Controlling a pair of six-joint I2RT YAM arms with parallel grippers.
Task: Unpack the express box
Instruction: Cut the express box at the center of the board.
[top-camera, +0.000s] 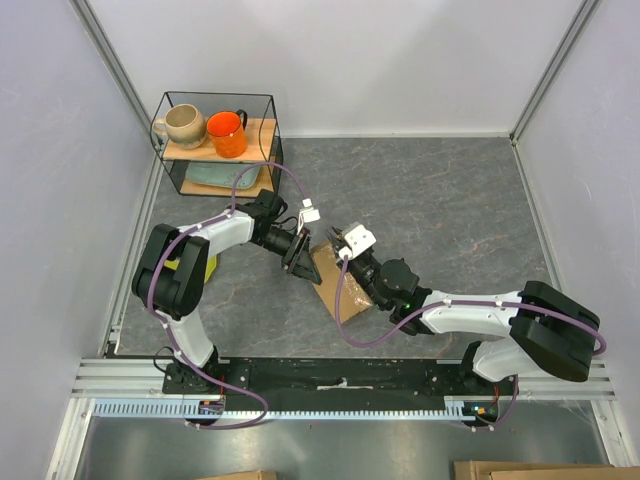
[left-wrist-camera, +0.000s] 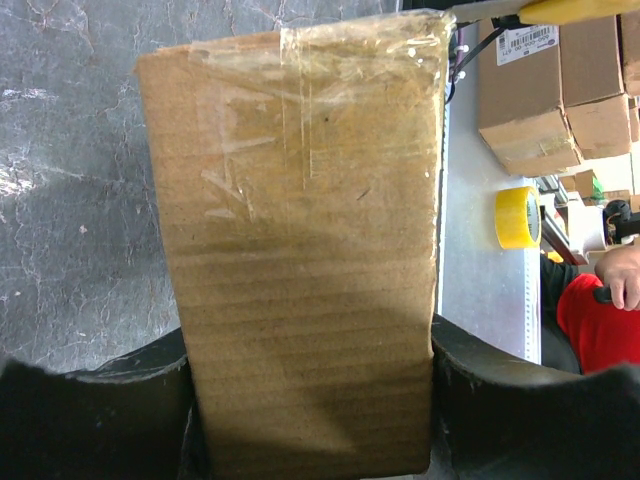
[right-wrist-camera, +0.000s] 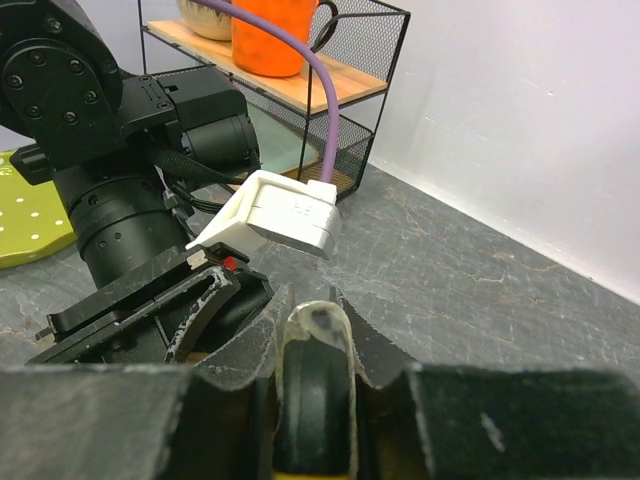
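The express box (top-camera: 332, 282) is a brown cardboard box with clear tape across its far end, filling the left wrist view (left-wrist-camera: 300, 230). My left gripper (top-camera: 298, 262) is shut on the box, one black finger (left-wrist-camera: 90, 415) on each long side. My right gripper (top-camera: 344, 250) hangs over the box's far corner, close to the left gripper. It is shut on a thin black and yellow tool with a clear tip (right-wrist-camera: 314, 345), held upright between its fingers (right-wrist-camera: 245, 350). The tool's yellow end shows in the left wrist view (left-wrist-camera: 575, 8).
A black wire rack (top-camera: 272, 130) at the back left holds a beige mug (top-camera: 183, 125) and an orange mug (top-camera: 227, 133). A green plate (right-wrist-camera: 25, 215) lies under the left arm (top-camera: 200, 268). White walls close in the grey table (top-camera: 450, 200).
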